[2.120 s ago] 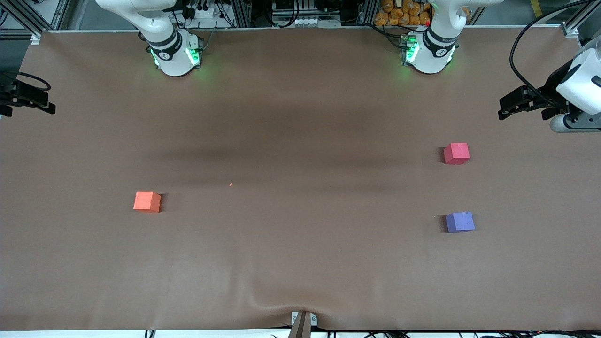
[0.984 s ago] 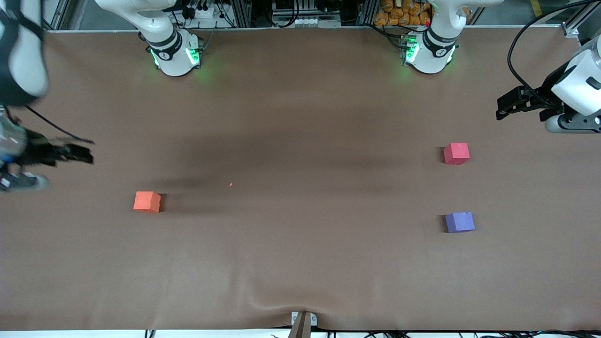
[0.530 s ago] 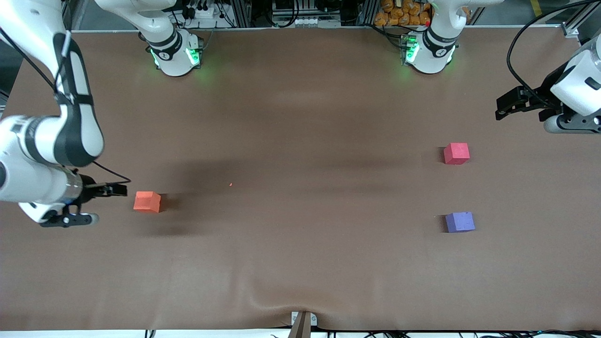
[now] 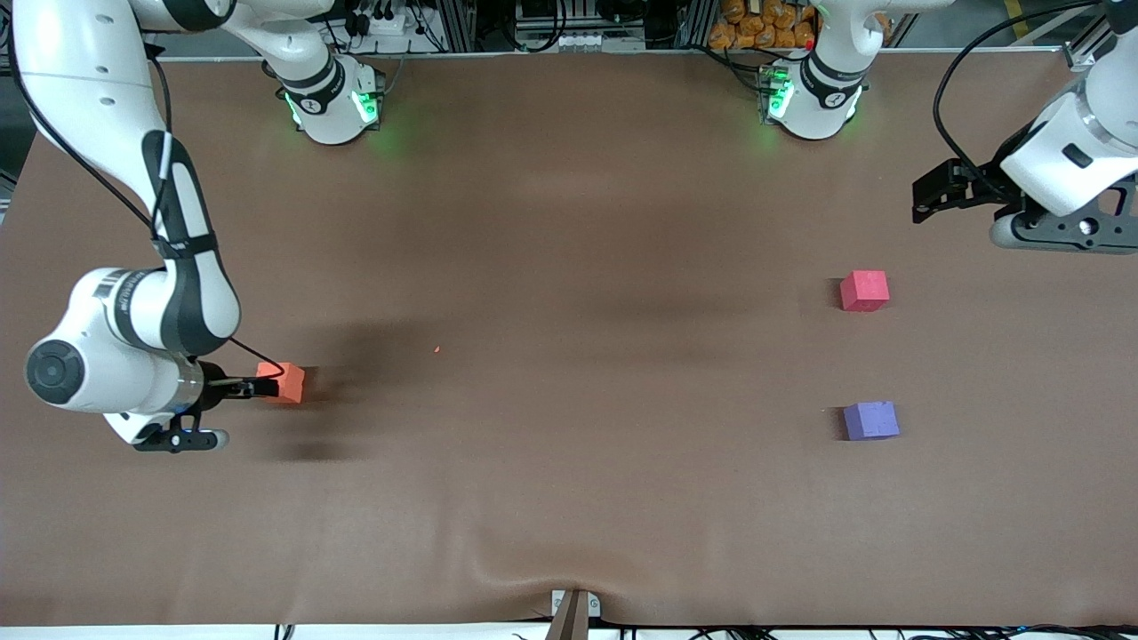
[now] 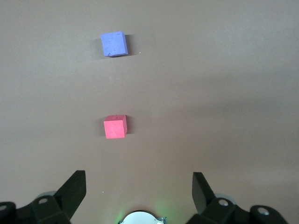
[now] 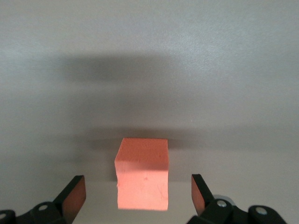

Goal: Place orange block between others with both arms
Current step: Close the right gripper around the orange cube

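The right gripper (image 4: 262, 388) hangs low with fingers spread wide; the left gripper (image 4: 925, 197) waits aloft, agape.

no readable text, labels or numbers

orange block: a small matte orange foam cube (image 4: 283, 382), evenly coloured; a paler salmon top face and a deeper orange side are seen in the right wrist view (image 6: 142, 179).
pinkish-red cube: a small matte foam cube (image 4: 864, 291) of plain pinkish-red, without markings.
purple-blue cube: a small matte foam cube (image 4: 871, 420) of plain purple-blue, faintly speckled.
table cover: a plain matte brown sheet (image 4: 569, 222), crossed by soft darker shadow bands.
arms: white jointed shells with black joint bands are shown (image 4: 169, 267).
bases: round and white, lit by green lights (image 4: 331, 105).
right gripper: black (image 4: 258, 388).
left gripper: black (image 4: 929, 200).
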{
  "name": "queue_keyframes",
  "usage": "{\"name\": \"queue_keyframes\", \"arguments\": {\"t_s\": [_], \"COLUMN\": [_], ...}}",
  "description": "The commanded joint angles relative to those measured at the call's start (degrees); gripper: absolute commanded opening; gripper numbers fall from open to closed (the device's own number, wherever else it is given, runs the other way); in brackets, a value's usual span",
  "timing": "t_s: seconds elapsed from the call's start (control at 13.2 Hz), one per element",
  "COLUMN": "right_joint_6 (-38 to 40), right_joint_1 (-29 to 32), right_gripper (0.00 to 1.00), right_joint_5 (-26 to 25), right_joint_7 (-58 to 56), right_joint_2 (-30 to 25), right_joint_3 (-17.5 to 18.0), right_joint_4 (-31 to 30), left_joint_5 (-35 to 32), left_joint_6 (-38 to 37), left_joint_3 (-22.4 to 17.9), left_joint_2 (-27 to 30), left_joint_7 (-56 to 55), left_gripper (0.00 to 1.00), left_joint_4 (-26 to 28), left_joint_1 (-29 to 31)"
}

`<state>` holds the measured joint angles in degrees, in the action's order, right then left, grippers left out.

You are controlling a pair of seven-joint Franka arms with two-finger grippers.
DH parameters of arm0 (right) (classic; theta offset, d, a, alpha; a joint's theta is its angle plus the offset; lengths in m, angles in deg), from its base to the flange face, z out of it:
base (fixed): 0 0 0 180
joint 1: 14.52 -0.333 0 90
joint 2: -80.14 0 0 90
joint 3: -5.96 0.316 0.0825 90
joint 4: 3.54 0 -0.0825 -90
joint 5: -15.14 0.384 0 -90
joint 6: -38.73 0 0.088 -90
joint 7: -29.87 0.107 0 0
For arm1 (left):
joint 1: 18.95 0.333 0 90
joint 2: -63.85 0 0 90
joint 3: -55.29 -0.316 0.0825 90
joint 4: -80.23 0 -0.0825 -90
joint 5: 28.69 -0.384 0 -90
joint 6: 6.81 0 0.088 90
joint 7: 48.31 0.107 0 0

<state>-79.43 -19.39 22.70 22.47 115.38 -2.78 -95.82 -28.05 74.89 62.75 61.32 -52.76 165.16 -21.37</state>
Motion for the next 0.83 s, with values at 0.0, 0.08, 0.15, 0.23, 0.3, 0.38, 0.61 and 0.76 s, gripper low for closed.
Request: {"name": "queue_keyframes", "arguments": {"t_s": [0.0, 0.08, 0.15, 0.23, 0.3, 0.38, 0.61, 0.76], "right_joint_6": [-2.0, -2.1, -2.1, -2.0, -1.8, -2.1, -2.1, -2.0], "right_joint_1": [-0.8, -0.8, -0.8, -0.8, -0.8, -0.8, -1.5, -1.5], "right_gripper": [1.0, 1.0, 1.0, 1.0, 1.0, 1.0, 1.0, 1.0], "right_joint_5": [0.7, 0.7, 0.7, 0.7, 0.7, 0.7, 0.7, 0.7], "right_joint_7": [-0.2, -0.2, -0.2, -0.2, -0.2, -0.4, -0.4, -0.3], "right_joint_2": [2.1, 2.6, 2.8, 3.2, 3.4, 3.5, 3.7, 4.0], "right_joint_3": [-0.6, -0.5, -0.5, -0.5, -0.5, -0.5, -0.6, -0.6], "right_joint_4": [0.2, 0.2, 0.2, 0.2, 0.1, -0.3, -0.4, -1.9], "left_joint_5": [-0.9, -0.9, -0.8, -0.8, -0.8, -0.7, -0.9, -1.0], "left_joint_6": [0.2, 0.6, 1.0, 1.3, 1.7, 2.7, 4.9, 4.8], "left_joint_3": [0.5, 0.5, 0.5, 0.5, 0.5, 0.4, 0.3, 0.4], "left_joint_2": [0.2, 0.0, -0.6, -0.9, -1.3, -1.6, -2.8, -2.7], "left_joint_7": [-0.3, -0.2, -0.3, -0.2, -0.2, -0.1, -0.2, -0.3], "left_gripper": [1.0, 1.0, 1.0, 1.0, 1.0, 1.0, 1.0, 1.0], "left_joint_4": [0.7, 0.7, 0.6, 0.6, 0.6, 0.6, 0.7, 0.7], "left_joint_1": [-0.1, -0.2, -0.1, 0.2, 0.6, 0.8, 0.7, 0.7]}}
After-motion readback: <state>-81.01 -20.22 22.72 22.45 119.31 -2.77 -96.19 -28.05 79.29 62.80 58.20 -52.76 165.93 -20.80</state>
